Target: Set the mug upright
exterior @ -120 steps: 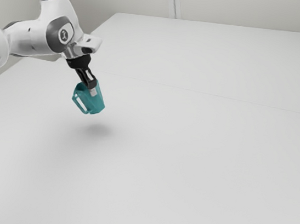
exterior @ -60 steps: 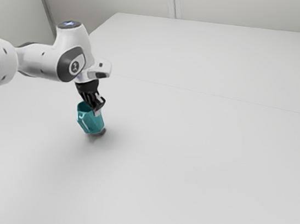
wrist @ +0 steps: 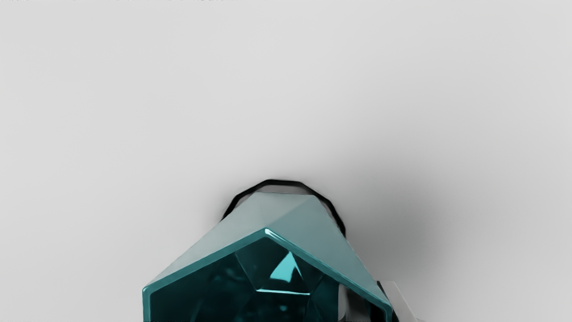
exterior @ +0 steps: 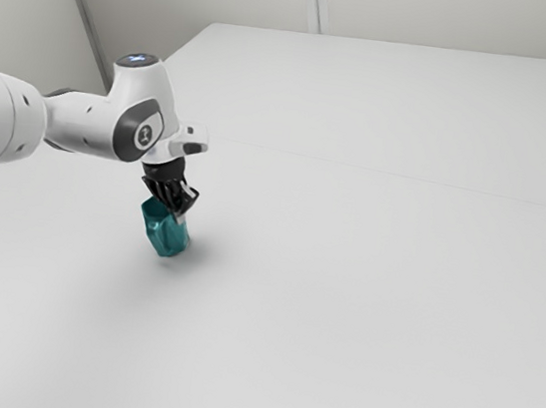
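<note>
The gripper (exterior: 180, 216) is clamped on the wall of the teal mug (exterior: 164, 234). This mug leans a little, its mouth upward.

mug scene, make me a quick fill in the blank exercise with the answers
The mug is ____ in colour.
The arm comes in from the exterior view's ____.
One finger of the gripper is outside the mug's wall; the other is ____ it.
In the wrist view, the mug's open mouth faces ____ the camera.

Missing words: teal; left; inside; toward
</note>
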